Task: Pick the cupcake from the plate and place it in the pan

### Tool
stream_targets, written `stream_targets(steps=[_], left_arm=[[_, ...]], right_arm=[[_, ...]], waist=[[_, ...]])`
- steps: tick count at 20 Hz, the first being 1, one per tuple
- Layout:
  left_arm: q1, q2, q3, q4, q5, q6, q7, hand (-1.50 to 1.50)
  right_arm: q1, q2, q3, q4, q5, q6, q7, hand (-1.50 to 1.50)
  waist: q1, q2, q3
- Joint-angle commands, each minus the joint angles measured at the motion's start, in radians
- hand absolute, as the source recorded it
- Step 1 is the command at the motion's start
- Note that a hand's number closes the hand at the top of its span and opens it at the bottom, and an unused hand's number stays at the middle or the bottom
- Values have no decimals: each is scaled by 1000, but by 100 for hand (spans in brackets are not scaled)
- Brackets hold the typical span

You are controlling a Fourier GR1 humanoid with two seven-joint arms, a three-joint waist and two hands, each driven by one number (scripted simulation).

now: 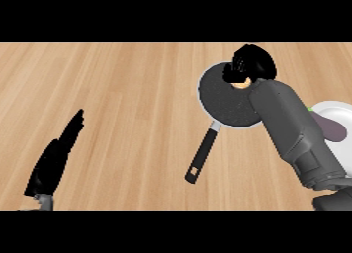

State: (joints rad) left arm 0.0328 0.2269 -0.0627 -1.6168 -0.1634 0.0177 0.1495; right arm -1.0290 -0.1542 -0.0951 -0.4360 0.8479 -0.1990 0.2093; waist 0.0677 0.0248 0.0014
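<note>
Nearest, at the lower left edge of the head view, the left hand (53, 160) stands on its grey wrist with its fingers straight and pressed together, pointing up and slightly right; it holds nothing and touches nothing. Around it the wooden counter (120, 99) lies bare, a broad stretch of pale planks running from near to far across the left half of the view.

At the lower right the right forearm (295, 133) comes in from the corner and slants up toward the middle. Under it, at the right edge, a white plate (347, 116) shows in part, with a dull purple patch on it that I cannot identify, half covered by the arm. Between the left hand and this arm lies the pan's black handle (201, 154), pointing down and left, with open wood on both sides of it.

Farther off, the handle meets the pan (224, 101), a dark round dish with a pale rim, lying flat on the counter just left of the plate. The right hand (249, 64) hangs over the pan's far right rim, its fingers curled down round the cupcake (240, 84), of which only a small tan bit shows below the fingertips. Whether the cupcake touches the pan's floor I cannot tell.

Beyond the pan the counter runs on bare to the far edge of the view.
</note>
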Motion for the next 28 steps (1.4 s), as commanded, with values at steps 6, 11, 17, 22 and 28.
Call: stream_targets(steps=[6,11,17,22,28], left_arm=[[6,-12,-22,-17,-21,5,-10,0],[-8,-11,-8,1,-7,-5,-7,0],[-47,-17,-2,26,-27,14,11,0],[35,22,28,-1,15,-34,-37,0],[67,9,33,-74,2,-8,42,0]], right_arm=[[-11,71,-249,137,-248,9,-53,-150],[-19,81,-307,89,-287,-179,-220,-150],[-47,26,-433,71,-391,-289,-301,-150],[27,-74,-537,86,-474,-327,-377,-150],[98,-192,-572,51,-539,-208,-475,-150]], waist=[[19,11,2],[19,12,2],[-3,6,1],[-1,3,1],[-43,-19,0]])
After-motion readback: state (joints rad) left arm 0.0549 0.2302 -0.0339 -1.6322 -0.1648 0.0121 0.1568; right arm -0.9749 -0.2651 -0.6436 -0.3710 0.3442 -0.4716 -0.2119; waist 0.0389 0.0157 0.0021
